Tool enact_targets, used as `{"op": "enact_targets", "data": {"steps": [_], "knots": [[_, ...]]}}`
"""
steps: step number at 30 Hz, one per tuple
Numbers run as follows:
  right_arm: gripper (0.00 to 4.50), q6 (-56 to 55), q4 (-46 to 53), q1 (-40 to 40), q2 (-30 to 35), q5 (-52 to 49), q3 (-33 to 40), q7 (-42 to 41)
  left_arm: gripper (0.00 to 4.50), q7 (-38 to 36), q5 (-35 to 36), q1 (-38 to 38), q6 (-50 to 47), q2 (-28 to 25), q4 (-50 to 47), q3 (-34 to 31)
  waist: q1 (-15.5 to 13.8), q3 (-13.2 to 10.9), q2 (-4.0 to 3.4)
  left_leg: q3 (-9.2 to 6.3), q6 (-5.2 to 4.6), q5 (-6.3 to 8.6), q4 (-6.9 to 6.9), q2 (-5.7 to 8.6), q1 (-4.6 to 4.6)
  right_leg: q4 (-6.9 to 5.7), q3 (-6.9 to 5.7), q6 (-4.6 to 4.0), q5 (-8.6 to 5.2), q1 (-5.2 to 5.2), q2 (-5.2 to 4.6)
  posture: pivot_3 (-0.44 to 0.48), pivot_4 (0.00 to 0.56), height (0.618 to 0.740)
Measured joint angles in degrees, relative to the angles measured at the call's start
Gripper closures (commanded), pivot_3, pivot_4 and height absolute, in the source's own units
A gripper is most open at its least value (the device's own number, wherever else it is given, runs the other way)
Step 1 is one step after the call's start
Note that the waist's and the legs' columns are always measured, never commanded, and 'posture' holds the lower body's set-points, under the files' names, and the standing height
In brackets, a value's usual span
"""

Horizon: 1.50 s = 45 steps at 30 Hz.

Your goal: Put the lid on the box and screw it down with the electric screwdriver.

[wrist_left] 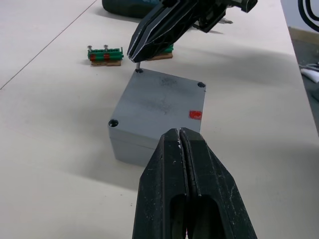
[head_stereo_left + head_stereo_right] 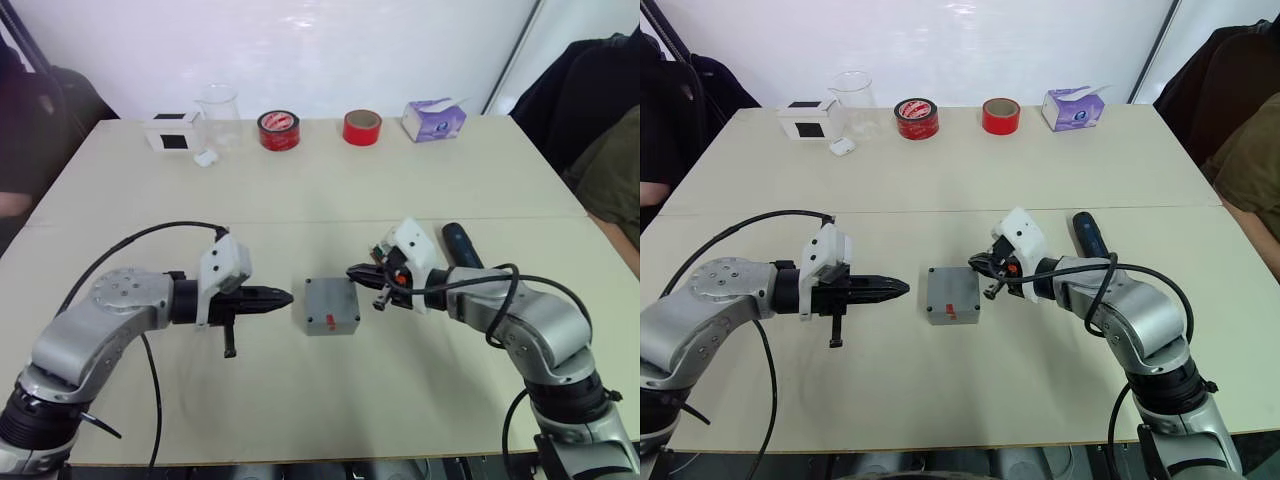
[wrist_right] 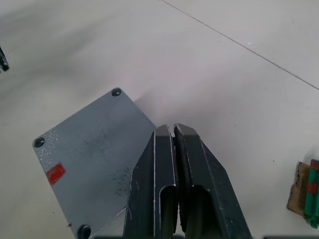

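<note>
The grey box stands mid-table with the flat lid lying square on top, a red mark near one edge. My right gripper is at the box's far right corner, shut on a small screw whose tip meets that corner hole. Just left of the box, my left gripper points at it, shut and empty, a short gap from its side. The dark electric screwdriver lies on the table behind my right wrist.
Two green screw holders lie to the right of the box. Along the far edge stand a white box with a black panel, a clear beaker, two red tape rolls and a tissue pack. People sit at both sides.
</note>
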State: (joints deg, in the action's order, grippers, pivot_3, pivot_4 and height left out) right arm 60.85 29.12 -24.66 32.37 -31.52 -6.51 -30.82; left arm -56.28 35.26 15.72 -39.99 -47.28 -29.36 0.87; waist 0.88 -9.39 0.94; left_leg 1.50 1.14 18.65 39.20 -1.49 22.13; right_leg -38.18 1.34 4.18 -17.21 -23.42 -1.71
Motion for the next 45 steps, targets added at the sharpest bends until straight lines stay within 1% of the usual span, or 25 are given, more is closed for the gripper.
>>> {"op": "enact_targets", "data": {"steps": [7,21,24,25,26,28,29,30,32,33,36,39,42,45], "knots": [[4.45,-0.2,-0.1,0.3,0.5,1.1,-0.8,-1.0,4.5,0.1,0.2,0.0,0.0,0.0,0.0,0.0,0.0,0.0,0.0,0.0,0.0,0.0,0.0,0.0,0.0,0.0,0.0,0.0,0.0,0.0,0.0,0.0,0.15,0.74],[4.45,-4.0,-2.4,0.8,1.4,4.3,-3.1,-2.6,4.5,1.3,0.4,0.0,-0.5,0.0,-0.5,0.0,0.0,0.0,0.0,0.0,0.0,0.0,0.0,0.0,-0.01,0.0,0.0,0.0,0.0,0.01,0.01,0.0,0.15,0.74],[3.64,-4.4,-2.6,0.8,1.4,4.3,-3.2,-3.2,4.5,1.5,0.4,0.0,-0.6,0.0,-0.5,0.0,0.0,0.0,0.0,0.0,0.0,0.0,0.0,0.0,-0.02,-0.01,0.0,0.0,0.0,0.01,0.02,0.0,0.15,0.74],[3.23,-4.4,-2.6,0.8,1.4,4.3,-3.2,-3.4,4.5,1.5,0.4,0.0,-0.6,0.0,-0.5,0.0,0.0,0.0,0.0,0.0,0.0,0.0,0.0,0.0,-0.02,-0.01,0.0,0.0,0.0,0.01,0.01,0.0,0.15,0.74],[2.98,-4.3,-2.6,0.8,1.4,4.3,-3.3,-3.7,4.5,1.5,0.4,0.0,-0.6,0.0,-0.5,0.0,0.0,0.0,0.0,0.0,0.0,0.0,0.0,0.0,-0.02,-0.01,0.0,0.0,0.0,0.01,0.01,0.0,0.15,0.74],[2.03,-4.2,-2.6,0.8,1.5,4.2,-3.3,-4.1,4.5,1.6,0.4,0.0,-0.6,0.0,-0.5,0.0,0.0,0.0,0.0,0.0,0.0,0.0,0.0,0.0,-0.01,0.0,0.0,0.0,0.0,0.01,0.01,0.0,0.15,0.74],[1.72,-4.1,-2.6,0.8,1.5,4.2,-3.3,-4.3,4.5,1.6,0.4,0.0,-0.6,0.0,-0.5,0.0,0.0,0.0,0.0,0.0,0.0,0.0,0.0,0.0,-0.01,0.0,0.0,0.0,0.0,0.01,0.0,0.0,0.15,0.74],[1.17,-3.9,-2.6,0.8,1.7,4.0,-3.2,-4.5,4.5,1.6,0.5,0.0,-0.7,0.0,-0.6,0.0,0.0,0.0,0.0,0.0,0.0,0.0,0.0,0.0,-0.01,0.0,0.0,0.0,0.0,0.01,0.0,0.0,0.15,0.74],[0.42,-3.4,-2.4,0.8,2.4,3.1,-2.5,-5.1,4.5,1.6,0.5,0.0,-0.7,0.0,-0.7,0.0,0.0,0.0,0.0,0.0,0.0,0.0,0.0,0.0,-0.01,0.0,0.0,0.0,0.0,0.0,0.0,0.0,0.15,0.74],[0.05,-2.5,-2.3,0.7,2.6,1.9,-0.9,-5.6,4.5,1.7,0.9,0.0,-0.8,0.0,-0.8,-0.1,-0.1,0.0,0.0,0.0,0.0,0.0,0.0,0.0,0.0,0.0,0.0,0.0,0.0,0.0,0.0,0.0,0.15,0.74],[0.05,0.6,-2.3,-1.6,4.5,-1.3,4.3,-6.2,4.5,1.7,2.0,0.5,-1.1,0.0,-1.3,-0.4,-0.1,0.0,-0.01,0.0,0.0,0.0,0.0,0.01,0.0,0.0,0.0,0.0,0.0,0.01,-0.03,0.0,0.15,0.74],[0.05,6.8,-4.3,-7.2,8.3,-3.6,10.2,-5.6,4.5,1.8,3.3,1.7,-1.2,0.3,-1.6,-1.2,-0.1,0.0,-0.01,0.0,0.0,0.0,0.01,0.01,0.0,0.0,-0.01,-0.01,0.01,0.01,-0.04,0.0,0.15,0.74],[0.05,11.5,-10.0,-11.9,16.2,-3.4,11.1,-7.0,4.5,2.0,5.1,3.5,-1.4,0.7,-2.5,-1.8,-0.2,0.0,-0.02,0.0,0.0,0.0,0.0,0.02,0.03,0.06,-0.03,-0.01,0.01,0.0,-0.07,0.0,0.15,0.74],[0.05,13.2,-17.2,-15.6,23.3,-1.1,7.9,-9.0,4.5,1.8,6.3,5.3,-1.9,0.8,-2.6,-1.9,-0.1,0.0,-0.03,0.03,-0.01,0.01,0.0,0.03,0.08,0.1,-0.02,-0.01,0.01,-0.04,-0.07,0.0,0.15,0.74]]}}
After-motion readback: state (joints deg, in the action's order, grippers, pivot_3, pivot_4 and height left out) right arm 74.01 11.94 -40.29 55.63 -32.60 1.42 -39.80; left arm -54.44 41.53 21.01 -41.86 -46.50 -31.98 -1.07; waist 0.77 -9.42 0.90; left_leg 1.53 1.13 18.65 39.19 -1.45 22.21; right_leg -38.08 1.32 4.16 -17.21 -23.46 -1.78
